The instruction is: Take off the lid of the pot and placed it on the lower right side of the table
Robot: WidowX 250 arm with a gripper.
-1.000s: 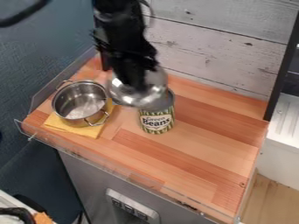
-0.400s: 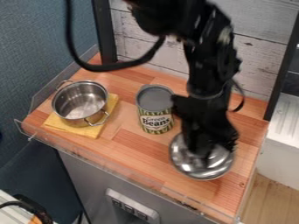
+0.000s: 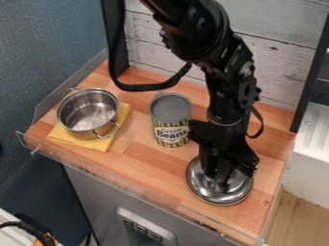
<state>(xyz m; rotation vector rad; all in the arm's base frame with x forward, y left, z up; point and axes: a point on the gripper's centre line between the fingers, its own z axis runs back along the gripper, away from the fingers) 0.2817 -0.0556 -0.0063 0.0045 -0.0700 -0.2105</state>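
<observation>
The black gripper (image 3: 220, 178) points down over the lower right part of the table (image 3: 154, 166), its fingers closed at the middle of the silver lid (image 3: 218, 192), where the knob is hidden between them. The lid lies low, at or very near the wooden surface. On the left, the metal pot (image 3: 89, 113) stands uncovered with its inside showing, on a folded yellow cloth (image 3: 101, 144).
A green beans can (image 3: 171, 120) stands mid-table, between the pot and the arm. A low clear rail (image 3: 116, 178) runs along the front and left edges. The plank wall (image 3: 283, 67) rises behind, and a black post (image 3: 116, 38) stands at the back left.
The gripper has carried the lid from over the top of the can to the lower right. Since the middle frame, the lid has shifted slightly down and to the left.
</observation>
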